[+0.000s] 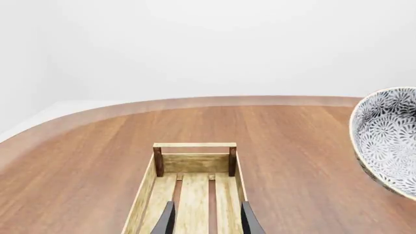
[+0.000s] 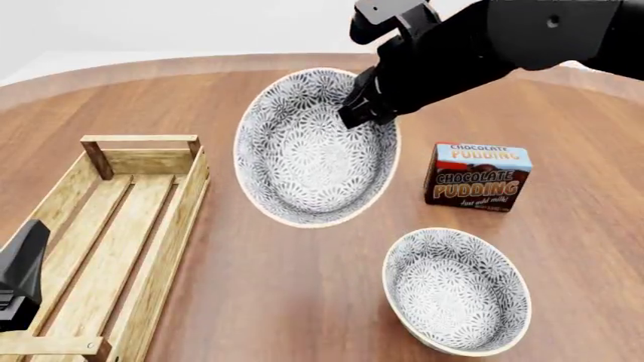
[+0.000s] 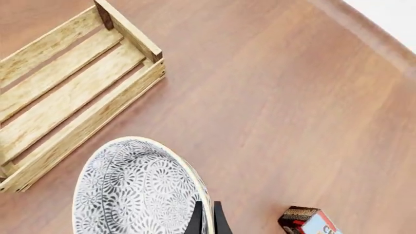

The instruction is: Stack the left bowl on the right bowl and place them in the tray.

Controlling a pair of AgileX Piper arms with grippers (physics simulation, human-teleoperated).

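Your right gripper (image 2: 364, 105) was clamped on the rim of the lifted bowl (image 2: 312, 151), holding it tilted in the air between the tray (image 2: 151, 226) and the pudding box (image 2: 478, 177). The second bowl (image 2: 458, 290) sat on the table (image 2: 271, 286), nearer you. Your left gripper (image 1: 206, 222) hung spread apart over the tray, holding nothing.

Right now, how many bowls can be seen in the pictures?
2. One bowl is held up, tilted, by the right gripper, its fingers on the rim, between the tray and the pudding box. The other bowl rests on the table, nearer the camera.
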